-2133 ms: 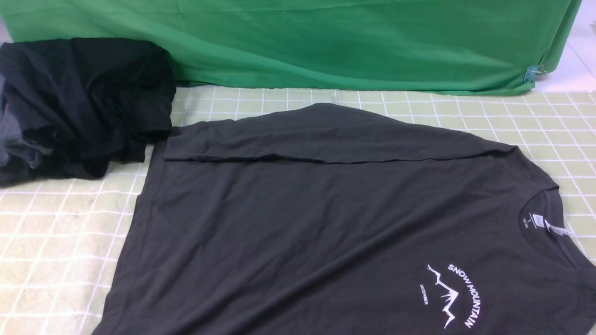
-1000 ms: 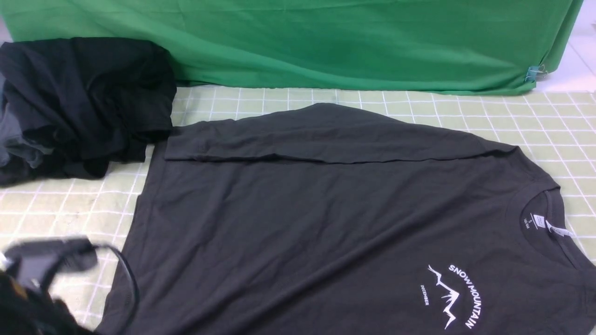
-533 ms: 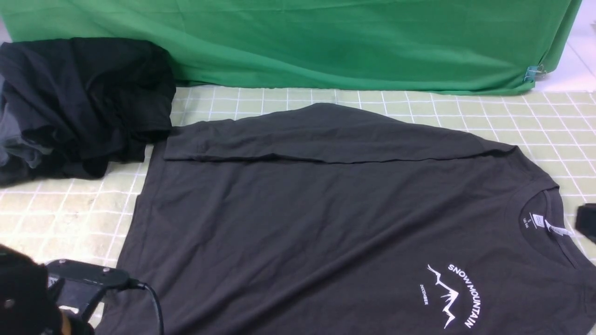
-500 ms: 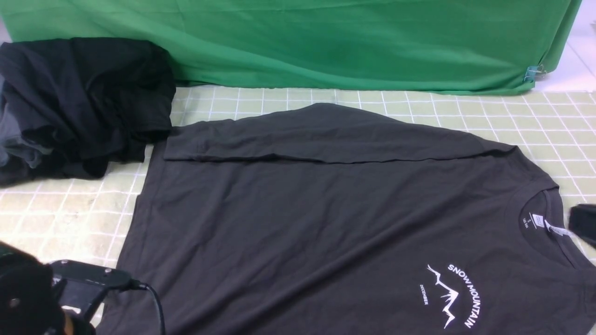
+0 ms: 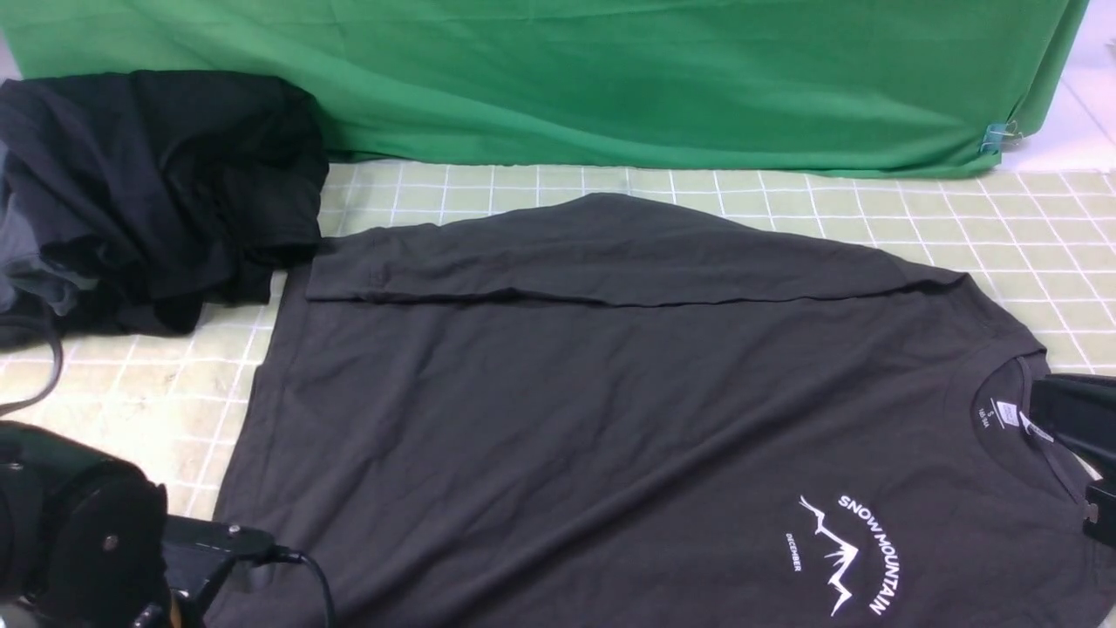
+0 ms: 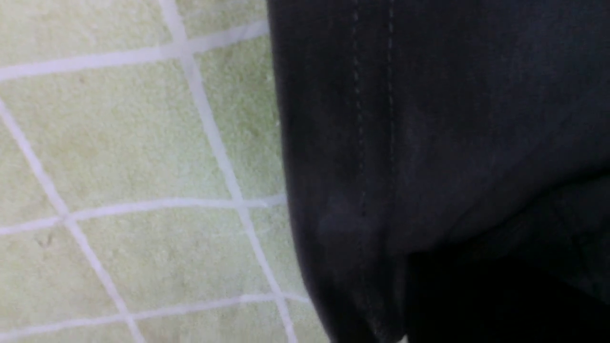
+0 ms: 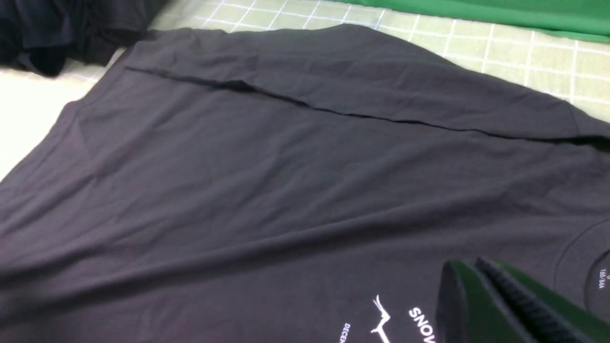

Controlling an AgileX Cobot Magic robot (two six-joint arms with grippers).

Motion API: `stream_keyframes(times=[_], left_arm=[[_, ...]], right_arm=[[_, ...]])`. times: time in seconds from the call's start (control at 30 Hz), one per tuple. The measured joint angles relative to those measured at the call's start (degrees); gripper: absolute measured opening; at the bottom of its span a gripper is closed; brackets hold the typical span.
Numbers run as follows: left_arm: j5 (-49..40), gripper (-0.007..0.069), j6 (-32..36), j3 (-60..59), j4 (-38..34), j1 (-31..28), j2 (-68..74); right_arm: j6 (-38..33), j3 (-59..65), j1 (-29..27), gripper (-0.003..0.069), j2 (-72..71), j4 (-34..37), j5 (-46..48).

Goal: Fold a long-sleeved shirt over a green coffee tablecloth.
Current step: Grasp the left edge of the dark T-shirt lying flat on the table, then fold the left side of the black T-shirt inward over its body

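- Front view: the right gripper (image 5: 1051,406) enters from the right edge. It sits over the collar of the long-sleeved shirt (image 5: 610,419), beside the white neck label (image 5: 1007,412).
- Front view: the shirt body extends from this gripper toward the robot's left and lies flat on the green coffee tablecloth (image 5: 131,401). One sleeve is folded across the far side of the body.
- Front view: the left arm (image 5: 78,532) is at the near left corner, just beside the shirt's hem edge. The left gripper's jaws are not visible, so its state cannot be determined.
- Front view: a pile of black garments (image 5: 157,192) lies beyond the left arm. A deep-green cloth (image 5: 610,78) hangs at the back.
- Left wrist view: the stitched hem of the shirt (image 6: 452,119) lies directly under the tool, meeting the gridded tablecloth (image 6: 119,143). No fingers can be made out.
- Right wrist view: the right gripper (image 7: 469,269) has its jaws pressed together with nothing between them. The tips are above the shirt (image 7: 286,181), next to the chest print (image 7: 381,319).
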State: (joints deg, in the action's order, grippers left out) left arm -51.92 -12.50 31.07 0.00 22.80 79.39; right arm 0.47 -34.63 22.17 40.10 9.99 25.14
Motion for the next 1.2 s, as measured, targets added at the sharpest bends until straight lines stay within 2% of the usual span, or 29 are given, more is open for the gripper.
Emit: stream_keyframes(times=[0.07,0.17,0.3,0.47,0.63,0.73,0.9,1.03,1.13,1.2], left_arm=[[-2.1,0.0052,0.0,0.4,0.0,0.0,0.0],[-5.6,0.0013,0.1,2.4,0.0,0.0,-1.5],[-7.3,0.0011,0.4,5.1,-0.3,0.0,-4.4],[-7.8,0.0011,0.6,14.0,1.5,-0.1,-7.4],[-8.7,0.0011,2.1,33.3,2.7,-5.6,-2.4],[-9.5,0.0011,4.2,39.6,2.6,-8.9,2.0],[-9.8,0.0011,6.7,48.3,2.9,-15.6,14.1],[-9.8,0.0011,7.0,53.5,1.3,-19.9,23.2],[-9.5,0.0011,7.5,54.9,0.8,-20.5,26.2],[-9.2,0.0011,8.4,55.4,-0.4,-20.5,28.3]], right_arm=[[0.0,0.0,0.0,0.001,0.0,0.0,0.0],[0.0,0.0,0.0,0.0012,0.0,0.0,0.0],[0.0,0.0,0.0,0.0015,0.0,0.0,0.0],[0.3,0.0,0.0,0.0018,0.0,0.0,0.0],[1.2,0.0,0.0,0.0018,0.0,0.1,0.0],[1.3,0.0,0.0,0.0018,0.0,0.9,0.4],[-0.5,-0.1,0.0,0.0018,0.1,3.9,7.3],[-2.6,-2.2,0.0,0.0018,2.1,5.1,19.2],[-5.1,-3.4,0.0,0.0021,4.0,6.7,23.8],[-9.2,-4.1,0.0,0.0026,6.5,10.0,26.6]])
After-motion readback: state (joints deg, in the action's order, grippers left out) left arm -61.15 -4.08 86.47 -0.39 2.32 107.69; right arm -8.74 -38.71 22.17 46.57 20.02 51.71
